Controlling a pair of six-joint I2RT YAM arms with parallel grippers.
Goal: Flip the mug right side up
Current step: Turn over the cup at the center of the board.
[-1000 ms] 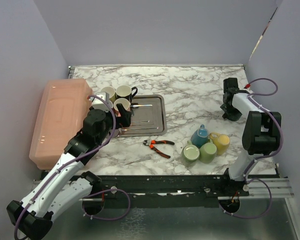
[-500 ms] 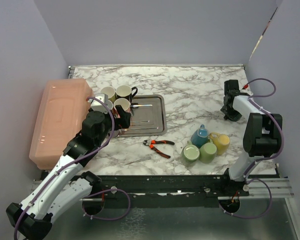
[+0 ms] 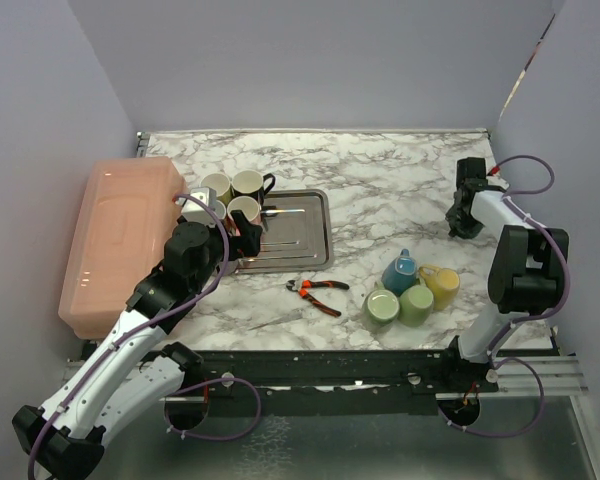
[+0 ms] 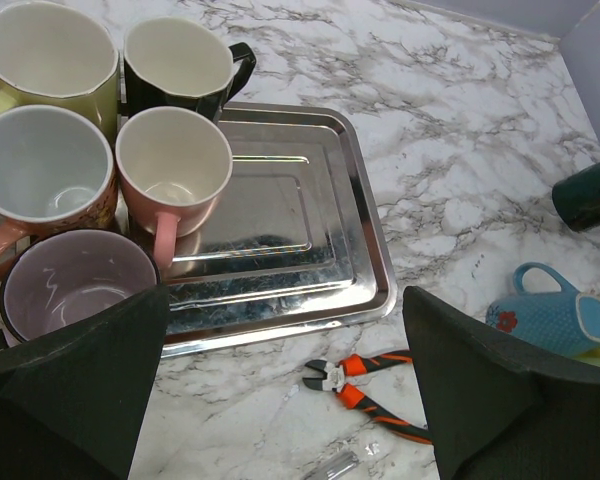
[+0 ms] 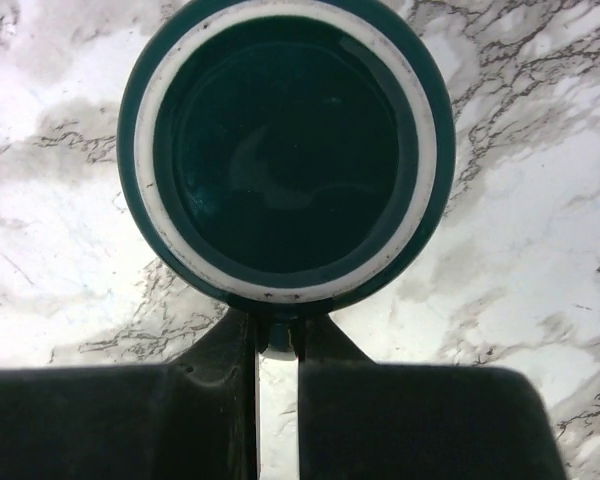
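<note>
Teal mug [image 5: 285, 150] stood upside down on the marble tabletop [image 3: 380, 180], far out on your right side, with its white-ringed base facing the wrist camera. Your right gripper [image 5: 277, 332] had its jaws drawn almost together, pinching the mug's handle between them.

Nearest your arm bases, two green mugs [image 3: 382, 307] sat in a tight huddle with a yellow mug [image 3: 442, 286] and a blue mug [image 4: 545, 310], the blue one standing upside down. Just left of them lay orange-handled cutters [image 3: 316, 292].

Your left gripper [image 4: 282, 320] hung over the near edge of the steel tray [image 3: 300, 235], its jaws spread wide and holding nothing. Five upright mugs [image 4: 172, 170] crowded the tray's left side. A pink lidded tub [image 3: 120, 235] ran along the left edge of the table.
</note>
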